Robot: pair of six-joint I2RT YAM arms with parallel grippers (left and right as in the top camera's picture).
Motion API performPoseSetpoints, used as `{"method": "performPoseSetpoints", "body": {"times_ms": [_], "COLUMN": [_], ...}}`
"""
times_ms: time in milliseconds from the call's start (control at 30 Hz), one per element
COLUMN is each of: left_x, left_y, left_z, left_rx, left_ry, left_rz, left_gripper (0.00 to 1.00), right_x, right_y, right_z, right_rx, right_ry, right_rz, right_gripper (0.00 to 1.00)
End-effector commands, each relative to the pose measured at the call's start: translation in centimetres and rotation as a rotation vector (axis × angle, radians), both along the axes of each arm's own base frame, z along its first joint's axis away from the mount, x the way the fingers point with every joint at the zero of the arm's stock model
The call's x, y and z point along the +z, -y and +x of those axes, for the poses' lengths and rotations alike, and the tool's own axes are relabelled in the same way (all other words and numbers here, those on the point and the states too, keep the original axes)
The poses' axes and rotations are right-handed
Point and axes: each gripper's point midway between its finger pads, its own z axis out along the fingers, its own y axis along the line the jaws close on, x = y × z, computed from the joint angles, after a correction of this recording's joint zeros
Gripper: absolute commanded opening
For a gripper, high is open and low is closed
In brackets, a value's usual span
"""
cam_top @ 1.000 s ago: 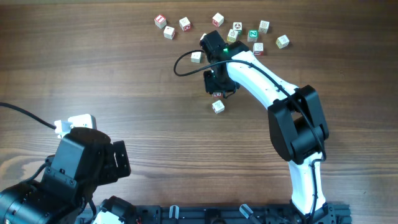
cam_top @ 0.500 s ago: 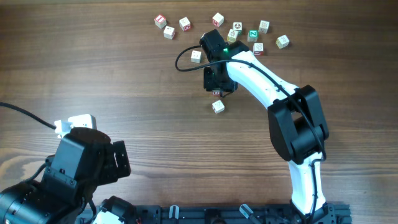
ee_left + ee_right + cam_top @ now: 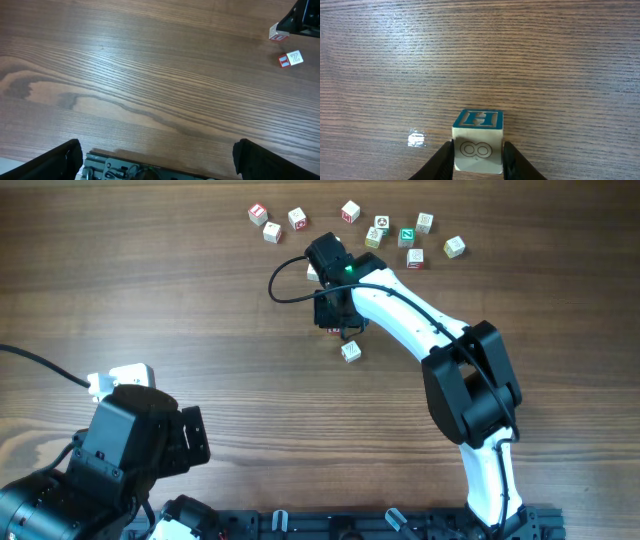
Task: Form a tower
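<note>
No tower is seen standing yet, so the task is judged barely begun. A wooden cube with an H on top [image 3: 478, 120] is clamped in the narrowed right gripper [image 3: 478, 159], low over the table [image 3: 150, 280]. A lone cube marked Z [image 3: 350, 351] lies near it, perhaps as a base. The left gripper [image 3: 157, 152] is spread wide and empty, well apart. Several loose cubes [image 3: 381, 223] lie scattered at the far edge, so nearly all stacking is left

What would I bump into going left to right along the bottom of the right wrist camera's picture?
One finger of the right end effector → wooden cube with a blue-green H on top → the other finger.
</note>
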Motion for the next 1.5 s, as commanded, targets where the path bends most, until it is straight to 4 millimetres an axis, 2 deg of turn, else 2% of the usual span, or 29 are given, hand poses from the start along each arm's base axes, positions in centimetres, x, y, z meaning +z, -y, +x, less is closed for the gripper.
{"method": "performPoseSetpoints", "body": {"times_ms": [0, 67, 133, 233, 267, 300, 367, 467, 500, 567, 667, 700, 800, 867, 967, 1033, 1133, 1233, 1333, 1400, 1433, 1467], "left_x": [0.1, 0.1, 0.1, 0.1, 0.1, 0.1, 0.1, 0.1, 0.1, 0.1, 0.1, 0.1, 0.1, 0.1, 0.1, 0.1, 0.1, 0.1, 0.1, 0.1, 0.1, 0.1], "left_y": [-0.4, -0.4, -0.4, -0.4, -0.4, -0.4, -0.4, -0.4, -0.4, -0.4, -0.4, -0.4, -0.4, -0.4, -0.4, -0.4, -0.4, -0.4, -0.4, -0.4, -0.4, -0.4], "left_z": [0.0, 0.0, 0.0, 0.0, 0.0, 0.0, 0.0, 0.0, 0.0, 0.0, 0.0, 0.0, 0.0, 0.0, 0.0, 0.0, 0.0, 0.0, 0.0, 0.0, 0.0, 0.0], "left_rx": [0.000, 0.000, 0.000, 0.000, 0.000, 0.000, 0.000, 0.000, 0.000, 0.000, 0.000, 0.000, 0.000, 0.000, 0.000, 0.000, 0.000, 0.000, 0.000, 0.000, 0.000, 0.000], "left_ry": [0.007, 0.007, 0.007, 0.007, 0.007, 0.007, 0.007, 0.007, 0.007, 0.007, 0.007, 0.007, 0.007, 0.007, 0.007, 0.007, 0.007, 0.007, 0.007, 0.007, 0.007, 0.007], "left_rz": [0.021, 0.020, 0.020, 0.020, 0.021, 0.021, 0.020, 0.020, 0.020, 0.021, 0.020, 0.020, 0.021, 0.020, 0.020, 0.020, 0.021, 0.021, 0.020, 0.020, 0.021, 0.021], "left_gripper": [1.00, 1.00, 1.00, 1.00, 1.00, 1.00, 1.00, 1.00, 1.00, 1.00, 1.00, 1.00, 1.00, 1.00, 1.00, 1.00, 1.00, 1.00, 1.00, 1.00, 1.00, 1.00], "right_x": [-0.3, 0.1, 1.5, 5.5, 6.4, 7.0, 7.1, 6.4, 5.8, 4.3, 1.5, 1.0, -0.2, -0.6, -0.6, -0.6, -0.6, 0.8, 4.5, 7.1, 7.8, 8.0], "right_y": [0.1, 0.2, 0.1, 0.4, 1.1, 2.5, 4.5, 4.3, 4.5, 4.4, 4.1, 4.2, 4.4, 4.3, 4.4, 4.3, 4.5, 4.2, 3.2, 1.6, 0.4, -0.2], "right_z": [0.8, 1.0, 1.1, 0.6, -0.1, -1.5, -4.2, -5.6, -6.0, -6.3, -7.5, -7.6, -7.6, -7.5, -7.4, -7.3, -6.5, -5.2, -3.8, -3.2, -2.9, -2.6], "right_rx": [0.005, 0.005, 0.005, -0.062, -0.173, -0.383, -0.703, -0.803, -0.886, -0.971, -0.983, -0.984, -0.989, -0.983, -0.954, -0.916, -0.758, -0.499, -0.308, -0.145, -0.047, 0.005], "right_ry": [0.021, 0.027, 0.024, 0.010, -0.024, -0.087, -0.207, -0.287, -0.301, -0.315, -0.373, -0.373, -0.364, -0.360, -0.350, -0.345, -0.300, -0.247, -0.162, -0.107, -0.080, -0.063], "right_rz": [-0.019, -0.028, -0.030, -0.021, -0.018, -0.024, -0.061, -0.053, -0.063, -0.053, -0.043, -0.045, -0.044, -0.035, -0.040, -0.036, -0.046, -0.041, 0.018, 0.098, 0.150, 0.175], "right_gripper": [0.38, 0.44, 0.67, 0.91, 0.91, 0.97, 1.00, 1.00, 1.00, 0.97, 0.92, 0.91, 0.81, 0.69, 0.46, 0.35, 0.27, 0.26, 0.25, 0.28, 0.33, 0.33]}}
